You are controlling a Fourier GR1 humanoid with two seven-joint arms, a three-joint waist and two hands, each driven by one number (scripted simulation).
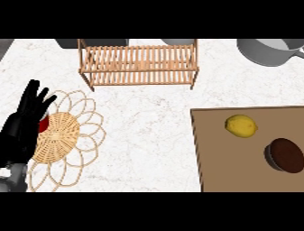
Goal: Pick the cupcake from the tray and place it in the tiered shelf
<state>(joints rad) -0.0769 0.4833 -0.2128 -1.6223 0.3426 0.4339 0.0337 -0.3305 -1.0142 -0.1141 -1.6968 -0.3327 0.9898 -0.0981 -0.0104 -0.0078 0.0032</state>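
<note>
White marbled tabletop (147, 117) fills the view, with a dark strip at the far edge. Landmark for all positions: the brown tray (247, 176) at the near right.

Cupcake (285, 155) sits on the tray's right half, apart from a lemon (241, 125), which lies just beyond it and to its left. Seen from above, the cupcake is a dark brown, roughly round top, a little taller than wide, with a grey rim of wrapper showing along its left edge. No clear long axis, so approach direction looks unconstrained.

Wooden slatted shelf (139, 65) stands beyond the tray and to its left, well apart from it. A grey pot (269, 50) sits beyond the tray's far right corner.

Left robot hand (26, 122) is well to the left of the tray, over a woven wicker mat (67, 135) — fingers straight and spread, holding a small red thing. The red thing (43, 125) shows at the hand's edge; cannot identify it.

Right robot hand: only a dark sliver at the right edge beyond the tray, possibly part of it — cannot tell its state.

Key relation: the cupcake lies far to the right of the left hand, on the robot's right side. Judgement: right arm is the nearer one; pick not yet begun.
</note>
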